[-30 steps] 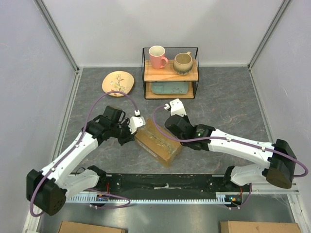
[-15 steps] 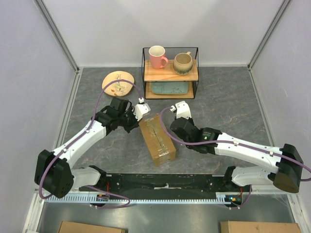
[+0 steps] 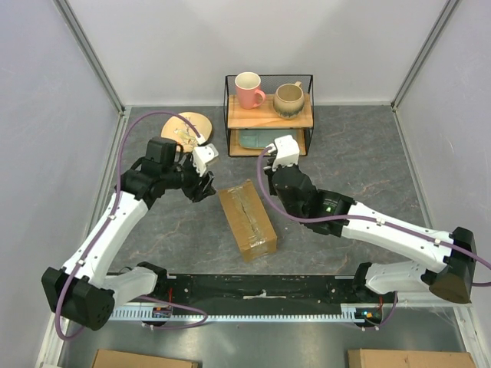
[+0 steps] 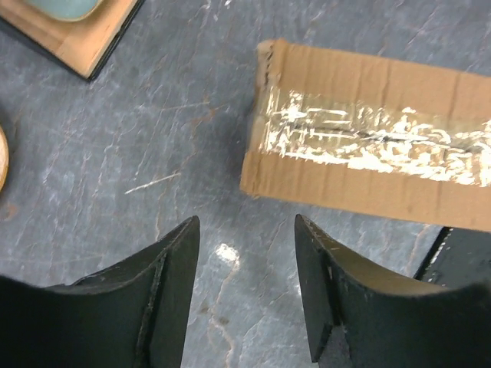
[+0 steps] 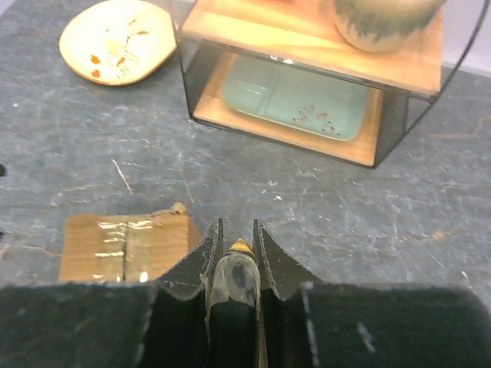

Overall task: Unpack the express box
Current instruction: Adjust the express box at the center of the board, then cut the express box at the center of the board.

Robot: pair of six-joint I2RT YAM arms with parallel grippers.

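Express box long axis 11-to-5, at 4 o'clock of spread left gripper. Right gripper pinches yellow-tipped tool.

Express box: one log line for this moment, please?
express box: taped shut | left gripper: open, empty, apart from it | right gripper: shut on yellow-tipped object
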